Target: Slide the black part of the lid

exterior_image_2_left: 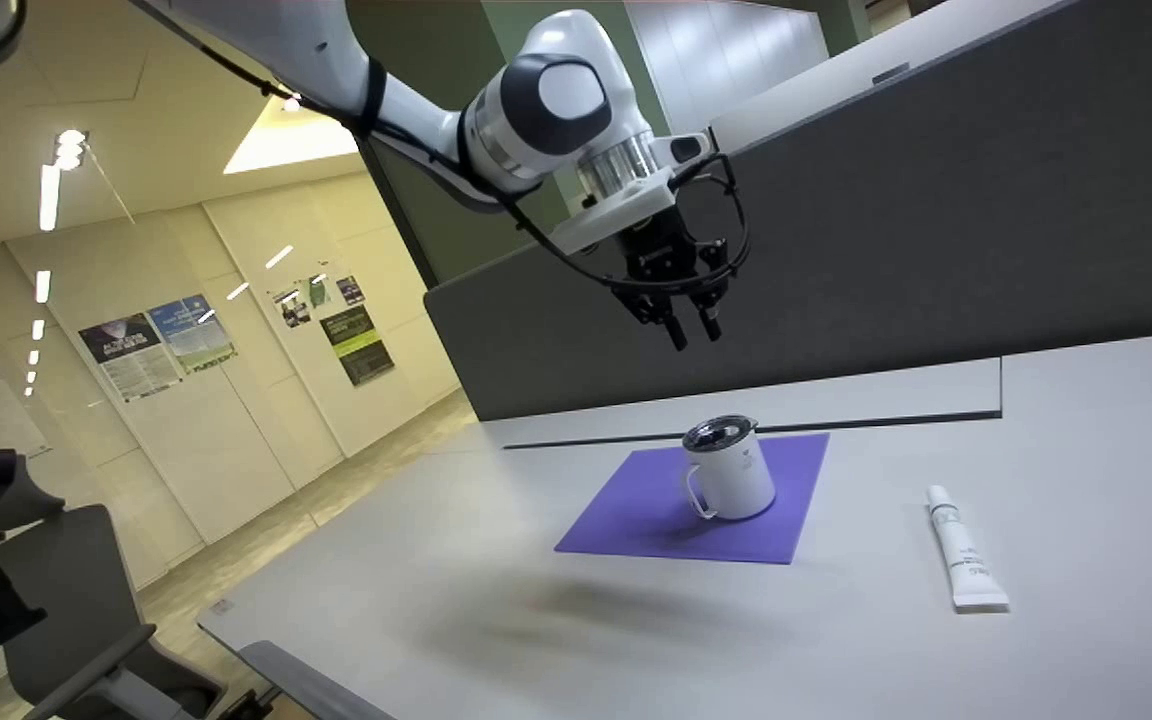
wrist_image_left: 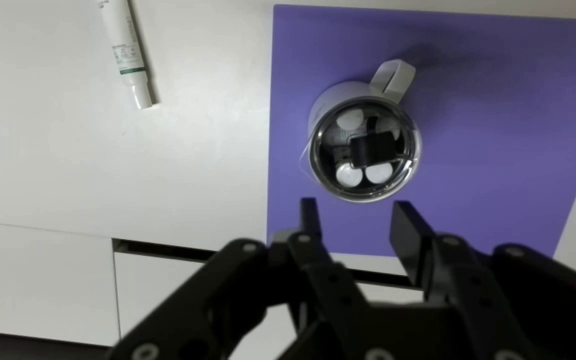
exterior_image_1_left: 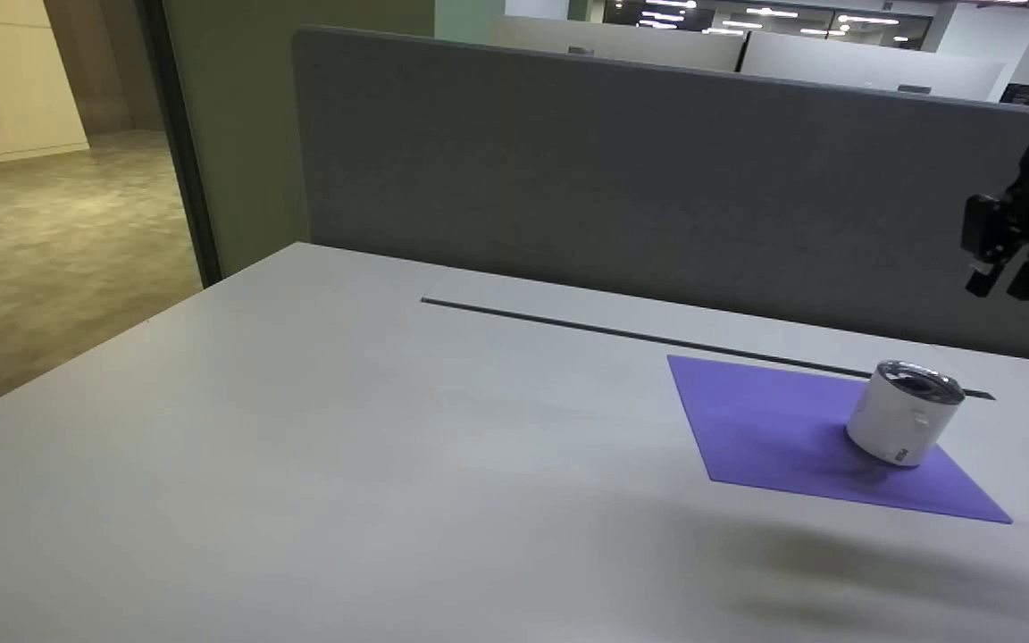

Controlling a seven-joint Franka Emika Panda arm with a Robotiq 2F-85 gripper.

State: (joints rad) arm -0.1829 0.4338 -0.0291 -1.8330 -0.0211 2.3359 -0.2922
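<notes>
A white mug (exterior_image_1_left: 894,424) (exterior_image_2_left: 741,482) with a handle stands upright on a purple mat in both exterior views. Its clear round lid (exterior_image_1_left: 922,382) (exterior_image_2_left: 718,433) is on top. In the wrist view the lid (wrist_image_left: 329,172) shows from above, with a black slider part (wrist_image_left: 374,149) across its middle and white round shapes around it. My gripper (exterior_image_1_left: 1002,286) (exterior_image_2_left: 694,335) hangs in the air above the mug, pointing down. In the wrist view the gripper's fingers (wrist_image_left: 355,204) are spread apart with nothing between them, just below the lid's edge in the picture.
The purple mat (exterior_image_1_left: 760,420) (exterior_image_2_left: 616,520) (wrist_image_left: 513,150) lies on the white table (exterior_image_1_left: 389,464). A white tube (exterior_image_2_left: 964,560) (wrist_image_left: 127,45) lies beside the mat. A dark slot (exterior_image_1_left: 622,334) runs along the table's back, before a grey partition (exterior_image_1_left: 657,187).
</notes>
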